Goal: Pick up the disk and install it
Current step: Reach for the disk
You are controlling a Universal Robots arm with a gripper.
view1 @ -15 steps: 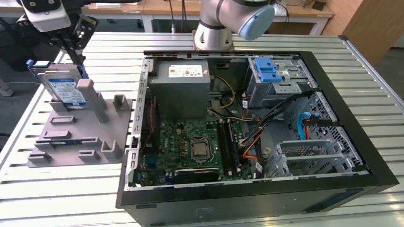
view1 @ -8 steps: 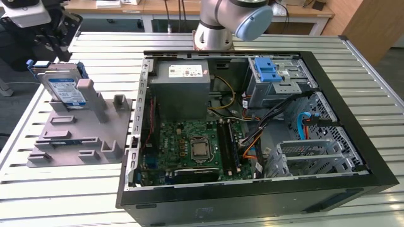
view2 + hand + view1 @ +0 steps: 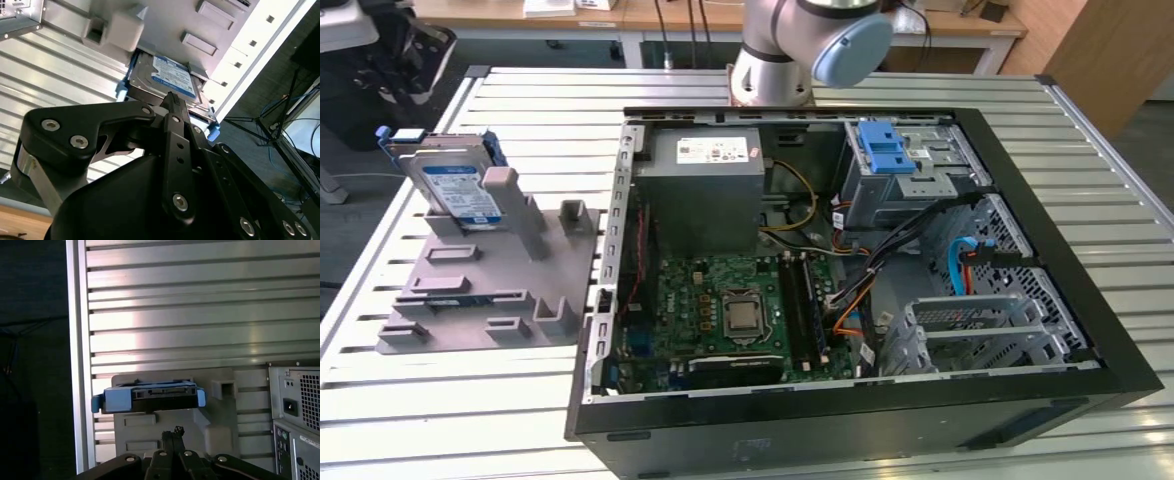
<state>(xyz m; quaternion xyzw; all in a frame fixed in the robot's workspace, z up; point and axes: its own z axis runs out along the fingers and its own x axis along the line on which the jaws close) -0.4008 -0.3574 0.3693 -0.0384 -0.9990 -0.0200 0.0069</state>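
Note:
The disk [image 3: 454, 185] is a silver hard drive with a white-and-blue label in a blue carrier. It stands on edge in a grey holder [image 3: 480, 290] at the exterior view's left, beside the open computer case [image 3: 1107, 350]. In both wrist views the disk [image 3: 172, 75] [image 3: 150, 392] lies ahead of my gripper [image 3: 171, 98] [image 3: 172, 432], some way off and apart from it. The black fingers are pressed together with nothing between them.
The case holds a grey power supply [image 3: 707, 190], a motherboard [image 3: 734, 310] and a metal drive cage [image 3: 914, 185] topped by a blue latch [image 3: 887, 150]. Another metal cage [image 3: 987, 330] sits near the case front. All rest on a slatted metal table [image 3: 520, 100].

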